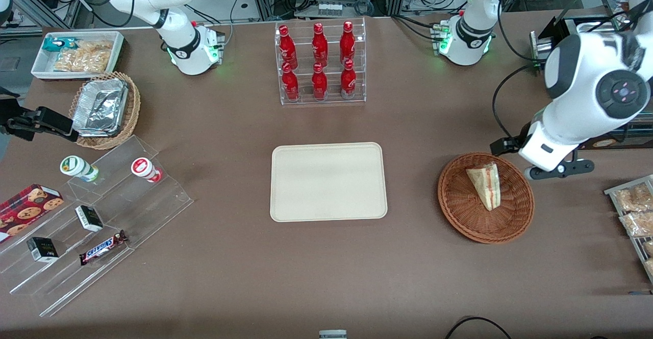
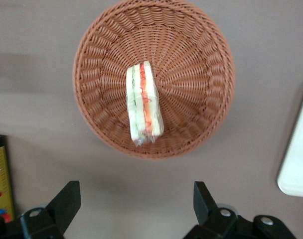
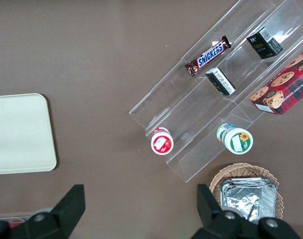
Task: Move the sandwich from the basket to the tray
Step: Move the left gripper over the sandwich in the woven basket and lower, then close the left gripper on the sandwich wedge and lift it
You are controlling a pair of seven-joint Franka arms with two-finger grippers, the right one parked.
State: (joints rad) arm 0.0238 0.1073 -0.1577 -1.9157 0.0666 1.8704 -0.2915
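Toward the working arm's end of the table, your gripper (image 2: 134, 206) hangs above bare tabletop just beside the basket (image 1: 461, 211), at the side of it farther from the front camera. Its two black fingers (image 2: 66, 201) are spread wide with nothing between them (the wrist view shows only brown table in the gap). You can see the arm bent over from above, its big white joint (image 1: 594, 86) hanging over the table edge and the wrist (image 1: 543, 147) angled down toward the basket rim.

Your sandwich (image 1: 485, 184) lies in the basket, a wrapped wedge resting on its side. From the wrist camera its cut edge faces up, so you get the green, pink and red layers running lengthwise (image 2: 143, 103). It sits a little off the basket's centre, one end close to the woven wall (image 2: 91, 59).

Your tray (image 1: 328, 182) sits flat at the middle of the table, well apart from the basket, with bare table between them. A corner of it (image 2: 296, 164) shows in the wrist view too. Farther from the front camera than the tray stands a clear rack of red bottles (image 1: 320, 63).
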